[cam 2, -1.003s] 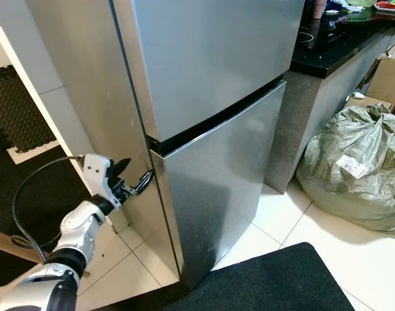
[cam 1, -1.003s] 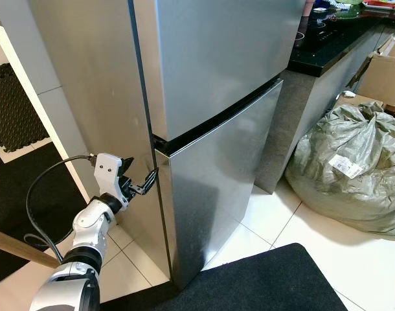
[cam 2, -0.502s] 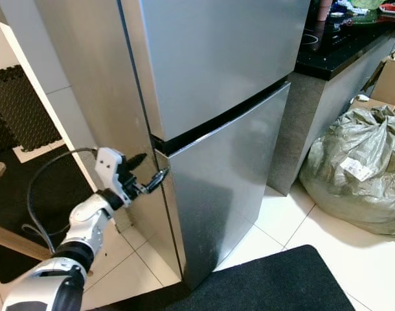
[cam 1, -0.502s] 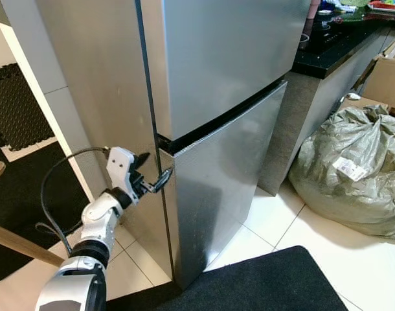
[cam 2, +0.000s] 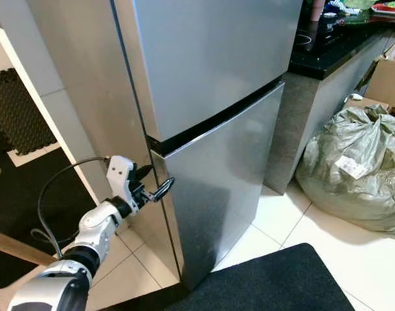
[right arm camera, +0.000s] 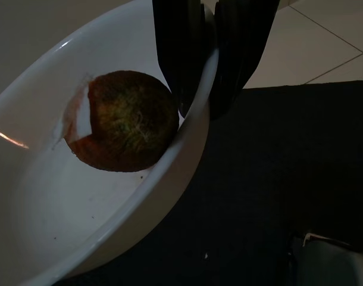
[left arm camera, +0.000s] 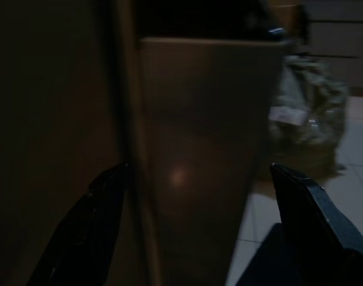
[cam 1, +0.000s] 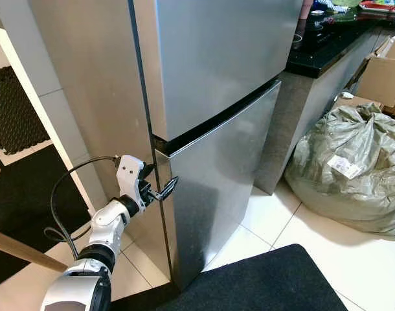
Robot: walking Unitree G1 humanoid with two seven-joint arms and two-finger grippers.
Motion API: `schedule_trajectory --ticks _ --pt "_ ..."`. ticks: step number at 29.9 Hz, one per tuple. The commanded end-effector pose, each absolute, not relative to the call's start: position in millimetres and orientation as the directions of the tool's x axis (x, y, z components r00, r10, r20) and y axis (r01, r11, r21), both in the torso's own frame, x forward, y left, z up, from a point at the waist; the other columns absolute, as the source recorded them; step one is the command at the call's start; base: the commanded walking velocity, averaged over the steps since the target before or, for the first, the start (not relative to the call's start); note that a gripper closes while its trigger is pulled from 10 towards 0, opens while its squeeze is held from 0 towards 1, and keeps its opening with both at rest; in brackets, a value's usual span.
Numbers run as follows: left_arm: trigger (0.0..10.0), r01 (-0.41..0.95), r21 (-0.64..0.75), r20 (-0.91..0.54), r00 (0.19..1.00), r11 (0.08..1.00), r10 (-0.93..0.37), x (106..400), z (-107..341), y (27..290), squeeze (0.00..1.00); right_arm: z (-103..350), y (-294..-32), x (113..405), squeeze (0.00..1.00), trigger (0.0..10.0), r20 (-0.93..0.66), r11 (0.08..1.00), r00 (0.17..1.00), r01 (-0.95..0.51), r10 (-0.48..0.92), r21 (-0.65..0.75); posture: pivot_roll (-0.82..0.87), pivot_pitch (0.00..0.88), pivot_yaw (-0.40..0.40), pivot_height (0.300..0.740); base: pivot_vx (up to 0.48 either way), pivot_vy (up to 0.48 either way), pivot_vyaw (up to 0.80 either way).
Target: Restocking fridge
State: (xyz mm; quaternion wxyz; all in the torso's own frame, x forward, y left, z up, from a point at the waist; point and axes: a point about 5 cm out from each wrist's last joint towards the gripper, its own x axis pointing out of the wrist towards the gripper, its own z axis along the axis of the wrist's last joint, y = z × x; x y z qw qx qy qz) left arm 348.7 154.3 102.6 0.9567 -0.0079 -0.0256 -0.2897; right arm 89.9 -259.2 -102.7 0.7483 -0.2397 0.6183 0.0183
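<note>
A silver two-door fridge stands before me, its upper door and lower door both closed. My left gripper is open at the top left corner of the lower door. In the left wrist view its two black fingers straddle the door's edge. My right gripper is shut on the rim of a white bowl. A round brownish fruit lies in the bowl, above a dark mat.
A black counter adjoins the fridge on the right. A grey-green sack and a cardboard box sit on the tiled floor beyond. A black mat lies before the fridge. A wooden edge crosses the lower left.
My left gripper has moved right a little at the lower door's corner. The camera has shifted slightly. The doors stay closed.
</note>
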Motion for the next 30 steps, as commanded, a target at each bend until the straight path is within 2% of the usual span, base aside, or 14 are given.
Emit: schedule_trajectory --ticks 1,15,22,29,30 --pt "10.0 0.518 -0.023 0.027 0.855 0.855 -0.518 349.9 99.0 156.8 0.00 -103.5 -257.4 88.6 0.00 10.0 -0.934 0.886 0.232 -0.318 -0.271 -0.336 -0.15 0.025 0.044 0.740 0.000 0.000 0.00" --pt "10.0 0.419 -0.086 -0.001 0.907 0.904 -0.420 354.9 96.9 162.4 0.00 -103.2 -259.8 86.6 0.00 10.0 -0.932 0.884 0.230 -0.318 -0.279 -0.343 -0.16 0.022 0.044 0.740 0.000 0.000 0.00" --pt "10.0 0.469 -0.137 0.013 0.882 0.873 -0.472 359.4 103.5 156.9 0.00 -103.3 -260.6 84.9 0.00 10.0 -0.933 0.884 0.226 -0.317 -0.281 -0.343 -0.17 0.028 0.048 0.740 0.000 0.000 0.00" --pt "10.0 0.421 -0.143 0.032 0.906 0.896 -0.421 365.5 113.9 169.1 0.00 -103.8 -260.4 82.9 0.00 10.0 -0.934 0.886 0.221 -0.315 -0.281 -0.341 -0.17 0.030 0.050 0.740 0.000 0.000 0.00" --pt "10.0 0.393 -0.151 0.029 0.919 0.907 -0.393 366.3 115.0 175.8 1.00 -104.1 -260.2 81.6 0.00 10.0 -0.934 0.886 0.218 -0.315 -0.281 -0.340 -0.17 0.033 0.050 0.740 0.000 0.000 0.00"
